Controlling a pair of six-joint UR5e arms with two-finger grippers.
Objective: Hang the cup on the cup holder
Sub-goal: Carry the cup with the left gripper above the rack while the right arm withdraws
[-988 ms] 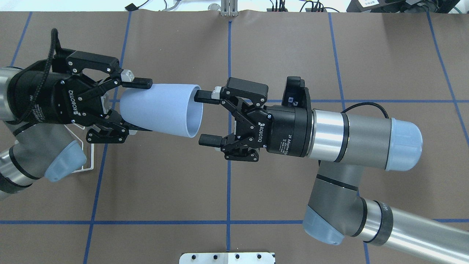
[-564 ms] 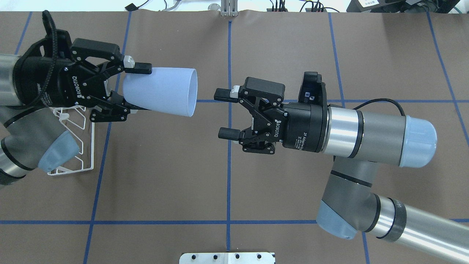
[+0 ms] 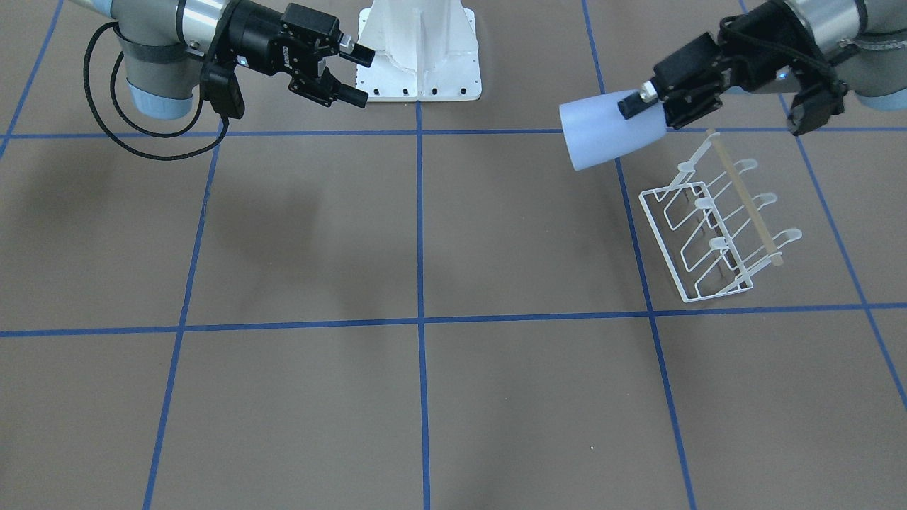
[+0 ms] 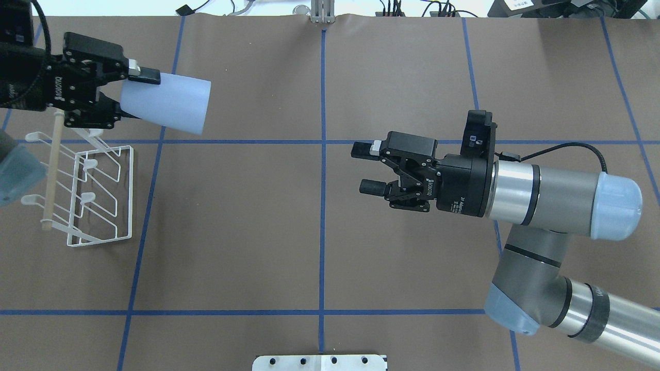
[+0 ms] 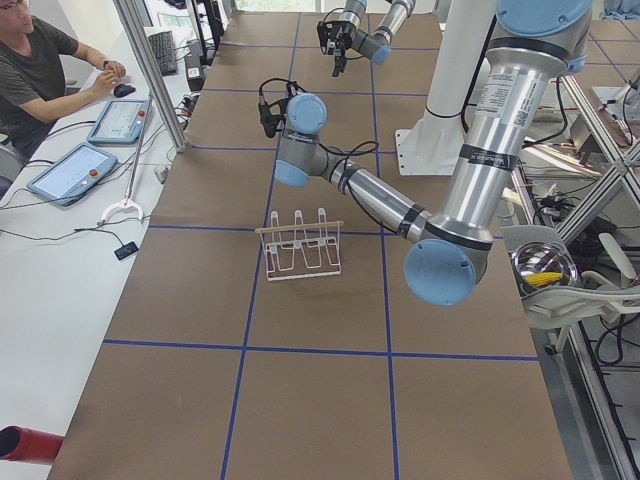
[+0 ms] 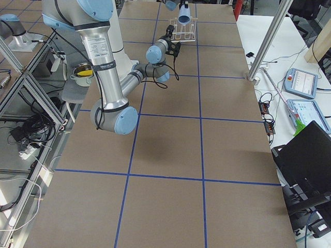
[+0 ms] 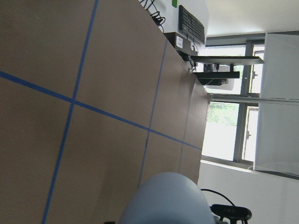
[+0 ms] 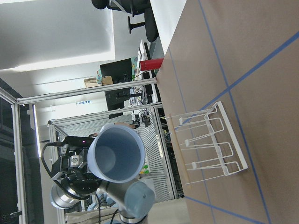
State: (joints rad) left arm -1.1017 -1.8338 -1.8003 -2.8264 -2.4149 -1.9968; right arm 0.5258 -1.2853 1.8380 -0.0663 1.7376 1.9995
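The pale blue cup (image 4: 170, 104) is held on its side in the air by my left gripper (image 4: 132, 97), which is shut on its narrow base; the rim points toward the table's middle. It also shows in the front view (image 3: 602, 138) and, from the open end, in the right wrist view (image 8: 117, 153). The white wire cup holder (image 4: 98, 193) with its wooden rod stands on the table below and just nearer than the left gripper, and also shows in the front view (image 3: 716, 227). No cup is on it. My right gripper (image 4: 364, 168) is open and empty, well right of the cup.
The white robot base (image 3: 419, 53) stands at the table's robot-side edge. A seated operator (image 5: 45, 70) and tablets are beside the table's far side. Blue tape lines (image 4: 322, 232) cross the brown table cover.
My left gripper has carried the cup to the left and forward, over the holder's end. My right gripper has drawn back to the right, away from the cup's rim, still open.
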